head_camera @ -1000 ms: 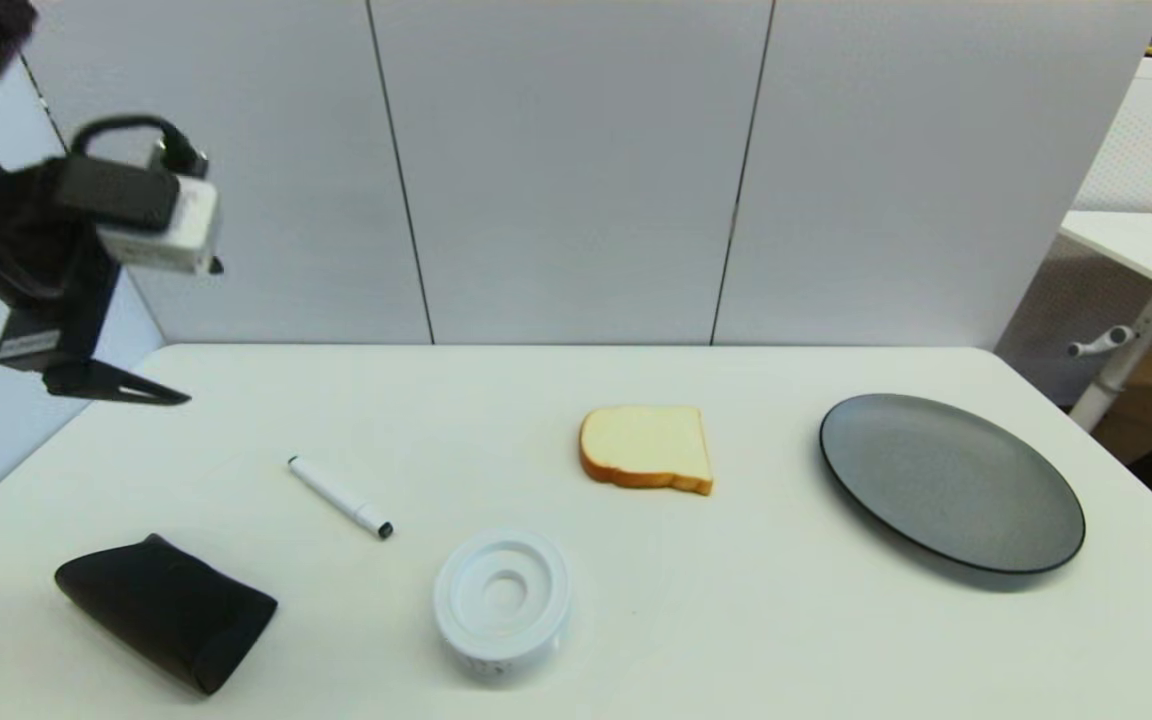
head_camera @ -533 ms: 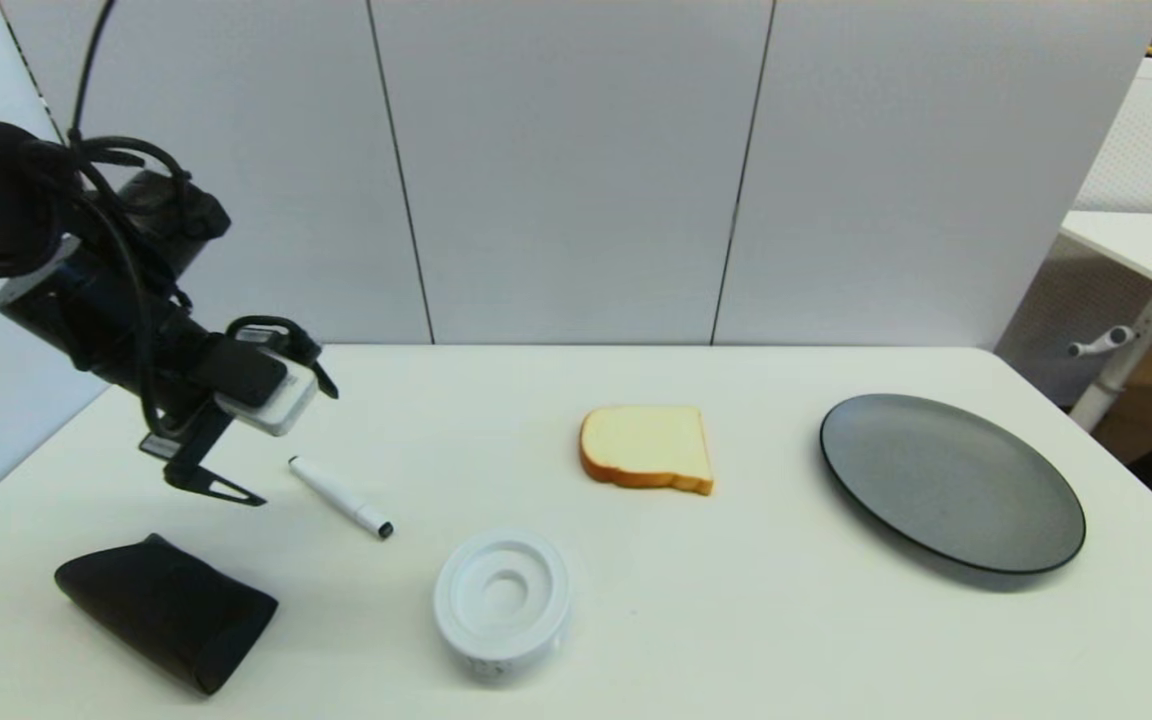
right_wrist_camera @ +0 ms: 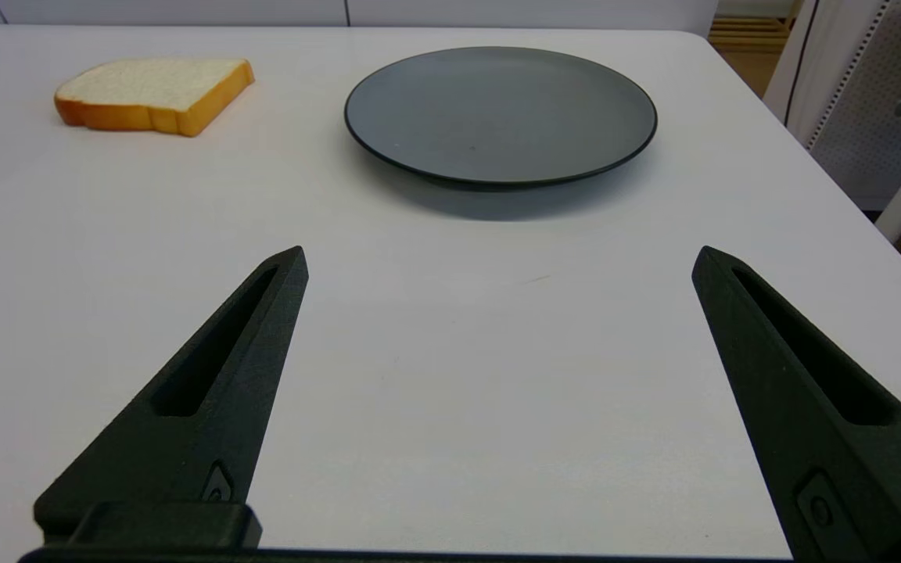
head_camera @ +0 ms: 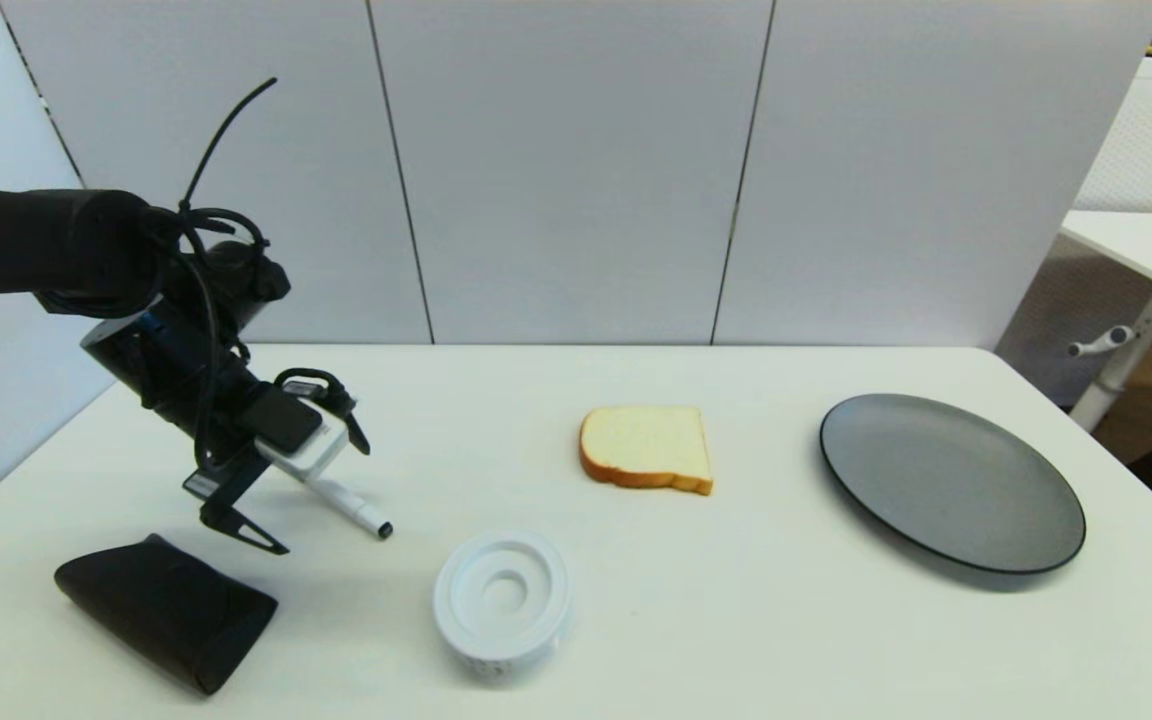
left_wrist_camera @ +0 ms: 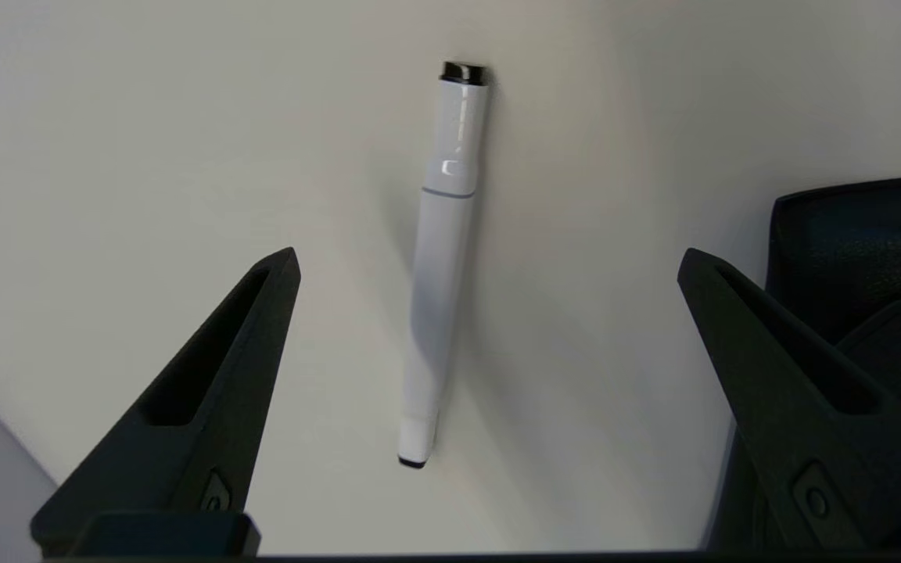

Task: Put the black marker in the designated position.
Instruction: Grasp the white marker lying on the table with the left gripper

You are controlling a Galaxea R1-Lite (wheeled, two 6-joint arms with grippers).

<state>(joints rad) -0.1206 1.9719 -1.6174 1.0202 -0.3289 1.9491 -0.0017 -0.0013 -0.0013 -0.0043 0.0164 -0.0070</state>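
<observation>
Left gripper: poised above the black marker, fingers spread wide on either side, holding nothing.
Black marker: lying flat on the white worktop, between black pouch and white ring-shaped object.
Right gripper: wide open, empty, low over bare worktop near the grey plate.

- Bright, even overhead light; the table reads near-white with no hard glare.
- Shadows are soft: a faint one beside the marker, a darker one under the plate rim, a diffuse patch by the pouch.
- The head view bows slightly at its edges.
- Both wrist views are sharp; a small highlight glints on the marker's barrel.
</observation>
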